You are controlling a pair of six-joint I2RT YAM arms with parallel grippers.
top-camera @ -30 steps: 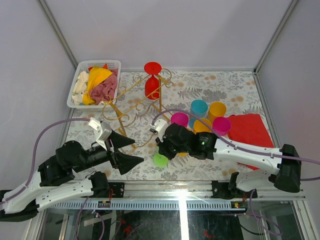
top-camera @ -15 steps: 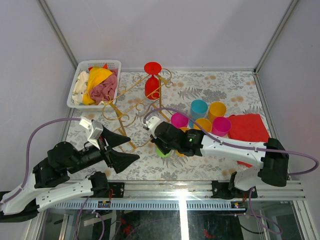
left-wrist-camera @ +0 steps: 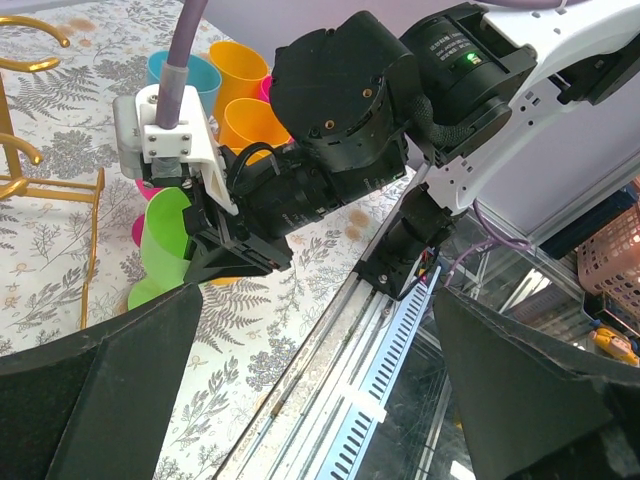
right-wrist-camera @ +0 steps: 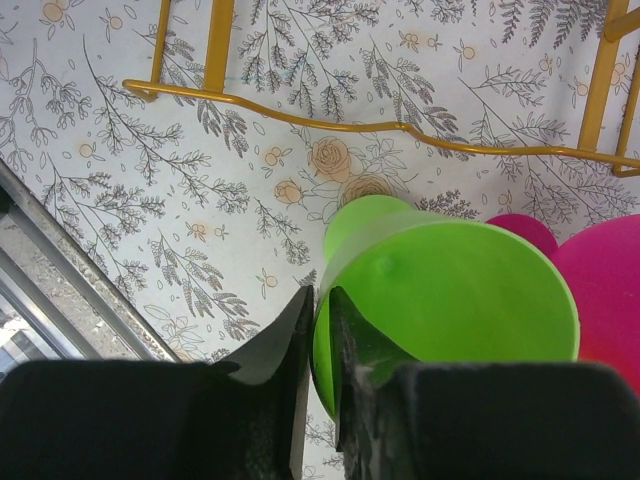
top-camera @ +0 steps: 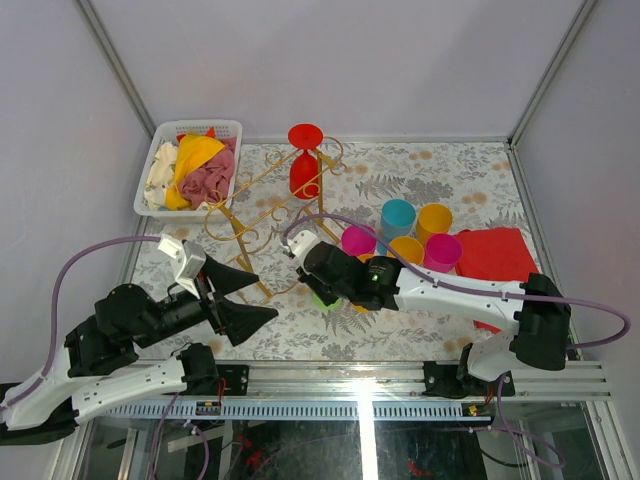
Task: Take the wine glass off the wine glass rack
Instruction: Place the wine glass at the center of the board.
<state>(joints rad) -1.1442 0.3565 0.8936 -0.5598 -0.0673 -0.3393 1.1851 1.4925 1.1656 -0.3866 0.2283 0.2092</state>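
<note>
The gold wire wine glass rack (top-camera: 262, 205) stands at the back left of the table. A red wine glass (top-camera: 304, 165) hangs at its far end. My right gripper (top-camera: 318, 288) is just in front of the rack and is shut on the rim of a green wine glass (top-camera: 323, 299). In the right wrist view the fingers (right-wrist-camera: 322, 300) pinch the green bowl's wall (right-wrist-camera: 450, 290), with a rack rail (right-wrist-camera: 300, 115) beyond. My left gripper (top-camera: 268, 298) is open and empty, to the left of the green glass (left-wrist-camera: 165, 235).
A white basket (top-camera: 158, 165) of cloths sits at the back left. Teal (top-camera: 397, 215), orange (top-camera: 434, 220) and magenta (top-camera: 443, 250) cups stand right of the rack. A red cloth (top-camera: 497, 255) lies at the right. The metal rail (left-wrist-camera: 400, 330) runs along the near edge.
My right gripper has carried the green glass away from the near edge and a little left, toward the rack's front. My left gripper has drawn slightly back and left.
</note>
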